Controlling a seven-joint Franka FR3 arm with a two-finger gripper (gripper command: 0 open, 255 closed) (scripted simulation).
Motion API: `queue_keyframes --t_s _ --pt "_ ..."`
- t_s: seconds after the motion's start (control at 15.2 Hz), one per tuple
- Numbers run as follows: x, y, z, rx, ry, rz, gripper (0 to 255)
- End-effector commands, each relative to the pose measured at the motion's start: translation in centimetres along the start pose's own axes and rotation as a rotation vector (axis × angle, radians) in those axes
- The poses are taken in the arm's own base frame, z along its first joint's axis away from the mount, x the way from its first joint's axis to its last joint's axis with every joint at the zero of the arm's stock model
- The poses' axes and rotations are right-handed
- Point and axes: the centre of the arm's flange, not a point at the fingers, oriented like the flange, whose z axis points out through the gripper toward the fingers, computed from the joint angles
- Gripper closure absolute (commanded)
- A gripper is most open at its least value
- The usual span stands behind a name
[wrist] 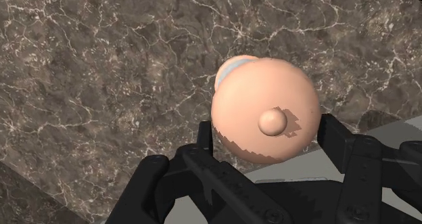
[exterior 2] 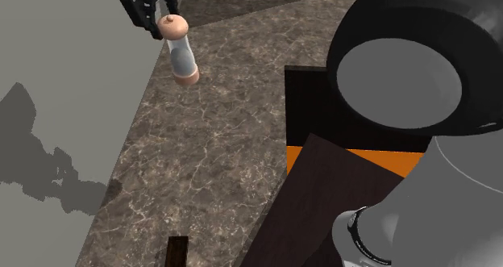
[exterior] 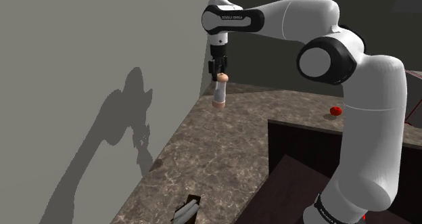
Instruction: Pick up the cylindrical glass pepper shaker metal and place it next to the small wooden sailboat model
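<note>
The pepper shaker (exterior: 219,92) has a clear body with a peach cap and base. It hangs slightly tilted above the far end of the dark marble countertop (exterior: 203,155), close to the grey wall. My black gripper (exterior: 218,70) is shut on its cap from above. In the second exterior view the gripper (exterior 2: 160,11) clasps the shaker (exterior 2: 180,54) at its top. In the wrist view the round cap (wrist: 265,111) with a small knob sits between my fingers (wrist: 203,138). A small dark and white object (exterior: 187,211), possibly the sailboat, stands at the counter's near end.
A grey wall (exterior: 81,87) runs along the shoulder view's left of the counter. A dark wooden box (exterior: 304,145) with an orange inside (exterior 2: 355,156) borders the counter beside the stand. A small red thing (exterior: 335,111) lies at the far right.
</note>
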Motion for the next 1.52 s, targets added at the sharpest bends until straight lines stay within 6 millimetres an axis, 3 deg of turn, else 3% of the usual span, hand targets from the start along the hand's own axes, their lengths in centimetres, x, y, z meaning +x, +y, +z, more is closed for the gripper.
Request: queue_keyframes --t_s 0.0,1.45 --pt "0.3 -2.7 -0.1 0.000 0.000 0.001 255" --pt "1.1 -31.7 -0.1 0.000 0.000 0.001 255"
